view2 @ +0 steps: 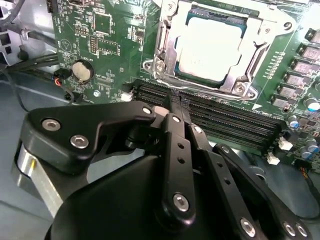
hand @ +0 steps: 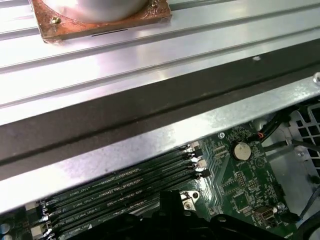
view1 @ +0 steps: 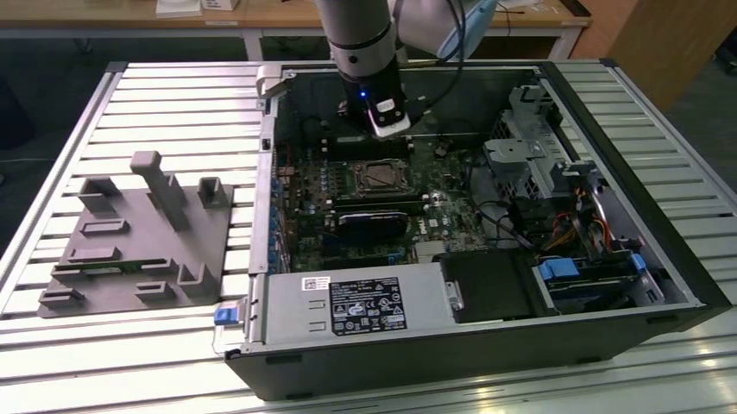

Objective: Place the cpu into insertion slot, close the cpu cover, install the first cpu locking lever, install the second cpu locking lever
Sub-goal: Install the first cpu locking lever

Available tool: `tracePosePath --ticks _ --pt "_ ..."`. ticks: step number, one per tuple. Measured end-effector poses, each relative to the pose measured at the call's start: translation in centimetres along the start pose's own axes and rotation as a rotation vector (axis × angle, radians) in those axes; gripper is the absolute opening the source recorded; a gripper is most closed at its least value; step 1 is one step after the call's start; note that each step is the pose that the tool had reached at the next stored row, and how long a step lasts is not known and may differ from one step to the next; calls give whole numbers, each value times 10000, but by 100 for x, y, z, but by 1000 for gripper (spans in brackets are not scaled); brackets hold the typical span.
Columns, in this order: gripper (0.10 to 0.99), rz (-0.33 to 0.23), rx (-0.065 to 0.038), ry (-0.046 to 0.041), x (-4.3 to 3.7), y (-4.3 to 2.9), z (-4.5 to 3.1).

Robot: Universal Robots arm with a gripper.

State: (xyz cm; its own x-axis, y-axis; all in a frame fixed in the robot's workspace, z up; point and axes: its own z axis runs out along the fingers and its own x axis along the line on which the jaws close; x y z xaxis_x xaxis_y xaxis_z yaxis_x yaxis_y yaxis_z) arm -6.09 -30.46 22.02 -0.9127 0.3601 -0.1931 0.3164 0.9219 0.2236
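The cpu (view2: 210, 47) lies seated in the insertion slot (view2: 167, 47), its pale metal face showing through the cut-out of the cpu cover (view2: 235, 82), which lies flat over it. The cpu's face bears no print that I can make out; faint white lettering runs beside the memory slots (hand: 120, 192), too small to tell. The end effector (view2: 172, 102) hovers over those slots, beside the socket, fingers clenched together on nothing. In the exterior view the open computer case (view1: 645, 259) stands on the desk (view1: 173, 95), a white-and-black label (view1: 366, 304) near its front edge.
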Motion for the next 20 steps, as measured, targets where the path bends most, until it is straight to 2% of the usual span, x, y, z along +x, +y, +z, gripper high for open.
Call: tracePosePath --ticks 1,2,7,12,14,17,20 --pt "106 -6 56 12 2 3 2" --pt "106 -23 171 40 3 5 4" --pt "106 -142 865 139 -1 10 12" --pt "106 -221 1481 357 -22 17 20" --pt "106 -235 1654 474 -37 20 26" --pt "106 -245 1855 654 -70 8 31" --pt "106 -245 1922 726 -106 -48 29"
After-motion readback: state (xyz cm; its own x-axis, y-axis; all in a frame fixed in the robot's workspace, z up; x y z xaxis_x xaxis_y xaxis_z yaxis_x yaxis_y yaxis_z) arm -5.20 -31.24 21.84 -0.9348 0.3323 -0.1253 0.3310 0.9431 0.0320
